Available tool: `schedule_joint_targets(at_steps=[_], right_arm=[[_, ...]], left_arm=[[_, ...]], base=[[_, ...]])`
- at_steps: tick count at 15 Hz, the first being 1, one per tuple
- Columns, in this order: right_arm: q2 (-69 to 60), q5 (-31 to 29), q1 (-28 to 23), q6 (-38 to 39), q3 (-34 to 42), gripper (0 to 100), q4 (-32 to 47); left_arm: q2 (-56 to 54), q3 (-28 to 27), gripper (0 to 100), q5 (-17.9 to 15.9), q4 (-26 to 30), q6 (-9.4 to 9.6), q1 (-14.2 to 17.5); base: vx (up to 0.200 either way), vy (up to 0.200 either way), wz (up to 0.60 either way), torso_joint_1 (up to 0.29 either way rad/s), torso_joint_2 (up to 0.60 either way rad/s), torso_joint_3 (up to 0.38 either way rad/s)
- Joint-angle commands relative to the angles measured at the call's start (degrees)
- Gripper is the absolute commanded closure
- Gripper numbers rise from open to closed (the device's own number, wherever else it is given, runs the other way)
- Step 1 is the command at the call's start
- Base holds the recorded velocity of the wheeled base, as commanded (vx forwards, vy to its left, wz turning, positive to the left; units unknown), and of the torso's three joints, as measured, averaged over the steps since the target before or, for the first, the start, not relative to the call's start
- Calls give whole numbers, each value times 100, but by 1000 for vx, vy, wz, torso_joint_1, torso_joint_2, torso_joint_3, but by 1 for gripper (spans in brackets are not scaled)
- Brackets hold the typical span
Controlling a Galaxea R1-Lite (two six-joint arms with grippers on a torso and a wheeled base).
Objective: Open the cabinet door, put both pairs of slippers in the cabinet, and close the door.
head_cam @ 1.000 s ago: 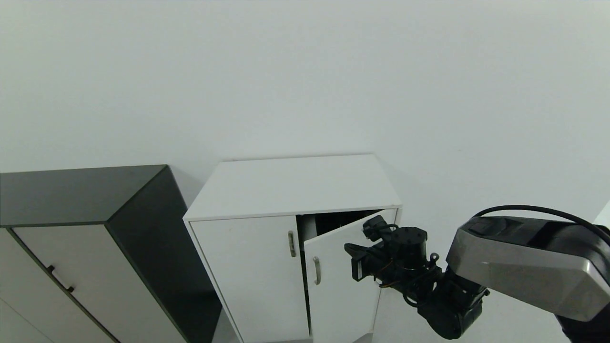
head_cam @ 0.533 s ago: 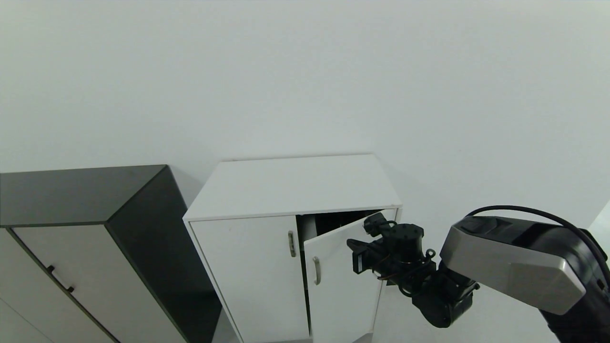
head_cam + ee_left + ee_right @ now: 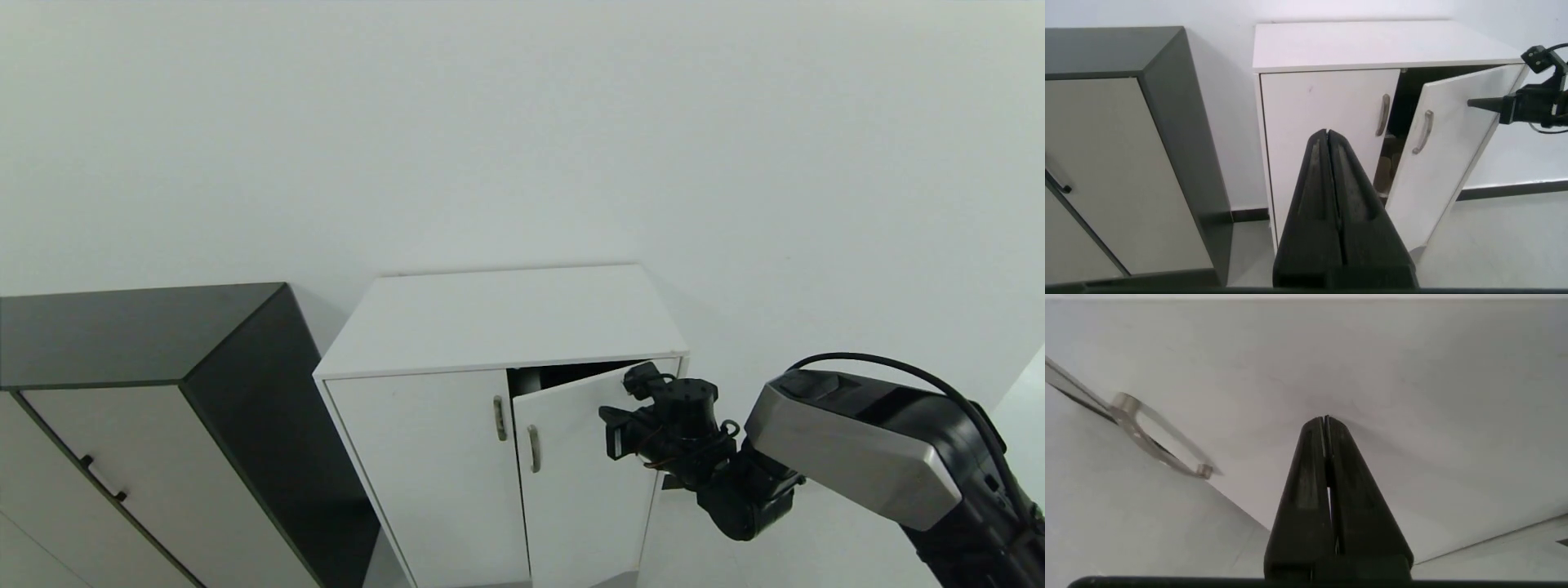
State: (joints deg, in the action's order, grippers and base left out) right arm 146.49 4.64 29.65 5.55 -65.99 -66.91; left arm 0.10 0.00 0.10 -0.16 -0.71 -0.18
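The white cabinet [image 3: 506, 318] stands against the wall with its left door [image 3: 424, 465] closed. Its right door [image 3: 580, 482] hangs slightly ajar, leaving a narrow dark gap [image 3: 571, 374] along the top. My right gripper [image 3: 606, 415] is shut, and its tips rest against the outer face of that door [image 3: 1413, 376], to the hinge side of the metal handle [image 3: 1159, 437]. My left gripper [image 3: 1327, 135] is shut on nothing and hangs in front of the cabinet, facing the left door [image 3: 1323, 122]. Something tan [image 3: 1388, 163] shows low inside the gap; I cannot tell what it is.
A cabinet with a dark top and pale doors [image 3: 122, 327] stands close to the left of the white one. The plain wall [image 3: 522, 122] runs behind both. Pale floor [image 3: 1503, 237] lies open in front of the ajar door.
The right door has swung in toward the cabinet and the gap has narrowed. My right gripper has moved forward with it, staying against its face.
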Motion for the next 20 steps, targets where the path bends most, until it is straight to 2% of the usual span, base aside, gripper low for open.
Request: schedule_joint_targets(at_steps=[1, 20], right_arm=[[107, 1, -64, -1, -107, 100, 38], [371, -25, -223, 17, -679, 100, 319]], left_arm=[[-1, 0, 100, -1, -2, 0, 1], [-1, 0, 100, -1, 7, 0, 1]], base=[[0, 0, 0, 0, 0, 0], [0, 0, 0, 0, 0, 0]])
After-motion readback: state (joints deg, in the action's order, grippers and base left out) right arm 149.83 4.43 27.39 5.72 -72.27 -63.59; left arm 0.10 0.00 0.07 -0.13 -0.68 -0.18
